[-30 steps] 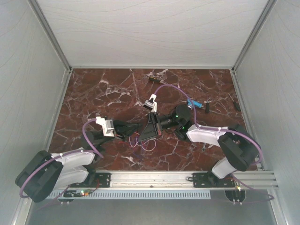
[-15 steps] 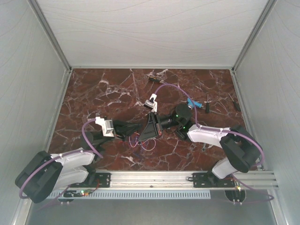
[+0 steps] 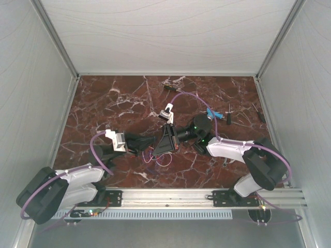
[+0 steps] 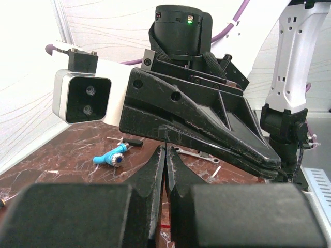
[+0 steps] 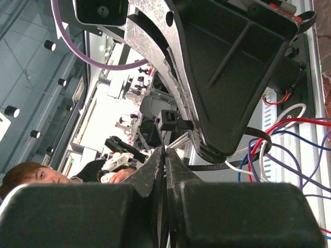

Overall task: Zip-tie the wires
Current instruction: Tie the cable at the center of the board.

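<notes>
Several thin wires (image 3: 155, 157), just beside right tool (image 3: 155, 151)

Marble table (image 3: 103, 103): wires (image 3: 155, 157), blue tool (image 3: 210, 114)

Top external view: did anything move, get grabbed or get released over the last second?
Nothing visibly changed. The left gripper and right gripper stay shut and tip to tip over the wires. The right one is still on the zip tie.
</notes>
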Robot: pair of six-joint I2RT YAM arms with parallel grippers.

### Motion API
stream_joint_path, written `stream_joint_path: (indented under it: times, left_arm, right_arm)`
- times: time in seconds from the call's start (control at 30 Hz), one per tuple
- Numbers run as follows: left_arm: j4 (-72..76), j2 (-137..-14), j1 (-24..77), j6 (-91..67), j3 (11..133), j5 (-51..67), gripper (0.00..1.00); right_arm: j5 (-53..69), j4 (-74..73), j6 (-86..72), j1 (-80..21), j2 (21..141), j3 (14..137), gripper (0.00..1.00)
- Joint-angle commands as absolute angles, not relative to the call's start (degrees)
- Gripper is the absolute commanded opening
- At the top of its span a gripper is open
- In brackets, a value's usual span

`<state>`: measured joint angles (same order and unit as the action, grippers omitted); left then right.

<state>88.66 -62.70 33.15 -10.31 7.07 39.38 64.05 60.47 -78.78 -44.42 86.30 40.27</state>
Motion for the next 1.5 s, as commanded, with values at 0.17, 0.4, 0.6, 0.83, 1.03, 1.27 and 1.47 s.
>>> stream_joint_path:
  times: [0.17, 0.4, 0.6, 0.83, 1.03, 1.27, 1.47]
  left_arm:
    - [105.03, -61.32, 33.55, -9.88, 7.23, 40.34, 0.0]
    - [105.03, -61.3, 33.63, -9.53, 7.21, 40.74, 0.0]
    - [105.02, -61.32, 33.8, -8.79, 7.12, 40.85, 0.0]
    - [104.94, -61.52, 33.77, -8.53, 7.63, 38.46, 0.0]
    - [104.94, -61.7, 33.72, -8.43, 7.65, 38.13, 0.0]
    - [104.94, -61.67, 33.76, -8.46, 7.51, 37.72, 0.0]
    - [104.94, -61.47, 33.76, -8.48, 7.55, 37.45, 0.0]
  right_arm:
    - [63.93, 61.37, -78.8, -44.57, 85.03, 41.59, 0.0]
    - [63.94, 61.35, -78.88, -44.56, 84.75, 41.4, 0.0]
    - [63.96, 61.42, -79.1, -44.69, 84.63, 41.66, 0.0]
    - [63.82, 61.47, -78.76, -45.01, 84.17, 40.65, 0.0]
    - [63.82, 61.37, -78.66, -45.0, 83.96, 40.51, 0.0]
    - [63.64, 61.23, -78.42, -45.06, 83.91, 40.42, 0.0]
    - [63.48, 61.33, -78.48, -45.18, 84.01, 40.34, 0.0]
